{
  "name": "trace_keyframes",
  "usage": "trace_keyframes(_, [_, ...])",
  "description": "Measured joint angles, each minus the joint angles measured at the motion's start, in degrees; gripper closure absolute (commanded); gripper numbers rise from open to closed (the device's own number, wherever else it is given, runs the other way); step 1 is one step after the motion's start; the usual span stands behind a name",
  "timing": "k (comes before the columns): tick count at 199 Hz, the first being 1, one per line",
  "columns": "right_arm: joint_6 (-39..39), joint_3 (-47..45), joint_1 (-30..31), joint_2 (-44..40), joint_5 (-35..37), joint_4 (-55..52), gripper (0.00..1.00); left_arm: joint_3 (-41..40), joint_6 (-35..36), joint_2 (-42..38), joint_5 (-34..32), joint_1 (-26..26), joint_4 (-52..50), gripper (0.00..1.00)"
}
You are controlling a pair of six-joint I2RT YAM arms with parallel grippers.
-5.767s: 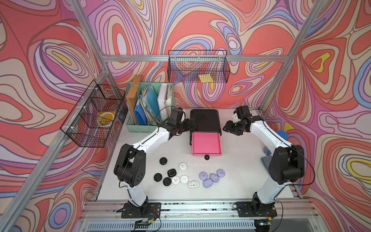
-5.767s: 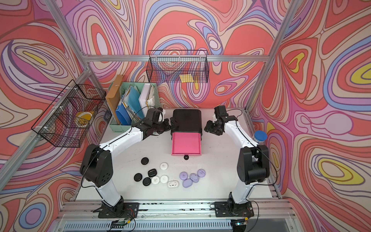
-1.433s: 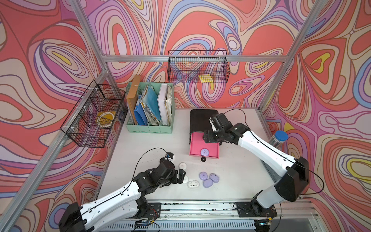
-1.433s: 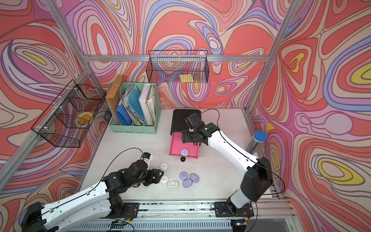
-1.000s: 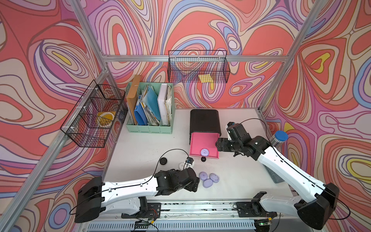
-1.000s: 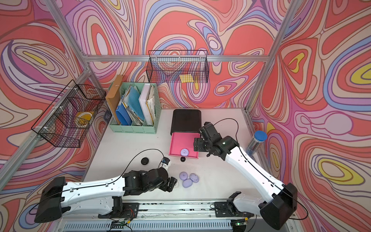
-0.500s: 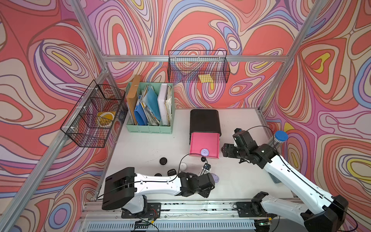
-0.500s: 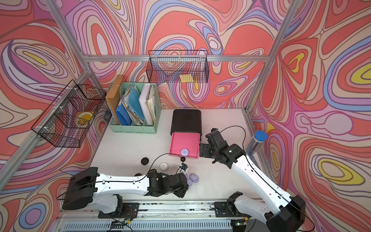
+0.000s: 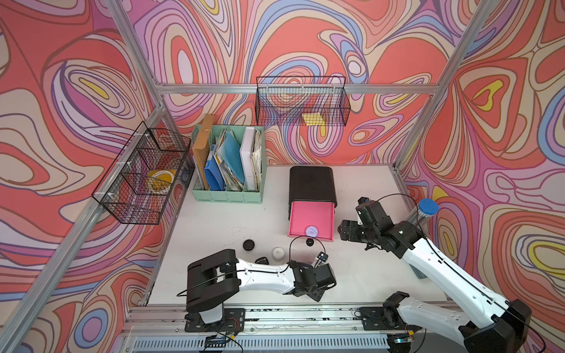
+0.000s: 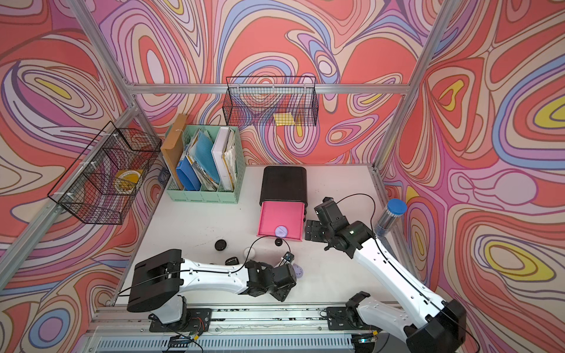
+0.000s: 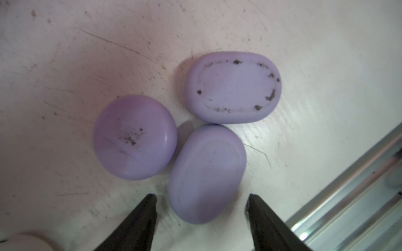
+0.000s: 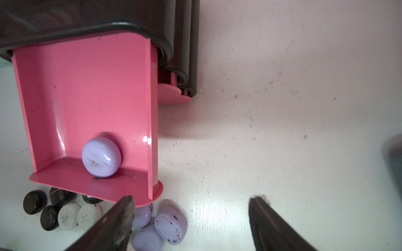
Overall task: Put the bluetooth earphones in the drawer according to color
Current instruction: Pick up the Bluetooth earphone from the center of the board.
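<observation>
now, left gripper [image 11: 201, 202]: report status.
partly open. its fingers [image 11: 139, 223] straddle one oval purple earphone case [image 11: 206, 173] lying on the table [image 9: 367, 269]. a small gap shows on each side, so nothing is gripped.
what lies next to that case?
a round purple case [image 11: 134, 137] and a second oval purple case [image 11: 233, 87], both just beside it. the group sits near the table's front rail [image 11: 348, 184].
right gripper [image 12: 191, 201]: report status.
wide open and empty. it hovers above bare table, just beside the front corner of the drawer [image 9: 312, 214].
drawer condition?
the pink drawer is pulled out of the black cabinet [image 9: 312, 183]. a fourth purple case [image 12: 101, 157] lies inside, against the front wall; both top views show it there.
other items?
black cases [image 9: 249, 244] and white cases [image 12: 68, 216] sit on the table in front of the drawer, beside the purple group.
</observation>
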Motion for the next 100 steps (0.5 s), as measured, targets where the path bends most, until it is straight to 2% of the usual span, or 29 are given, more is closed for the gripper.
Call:
trace_keyframes(65, [-0.02, -0.31, -0.04, -0.59, -0.31, 0.0, 0.16, 3.08, 2.6, 3.02, 1.46, 1.27, 1.36, 0.29])
trace_keyframes(79, [-0.02, -0.33, -0.07, -0.59, -0.31, 0.02, 0.16, 3.89, 3.19, 3.74, 1.92, 1.27, 1.73, 0.32])
trace_keyframes(100, [-0.02, -0.39, -0.07, -0.63, -0.33, 0.02, 0.16, 4.35, 3.82, 4.17, 2.23, 1.29, 2.03, 0.41])
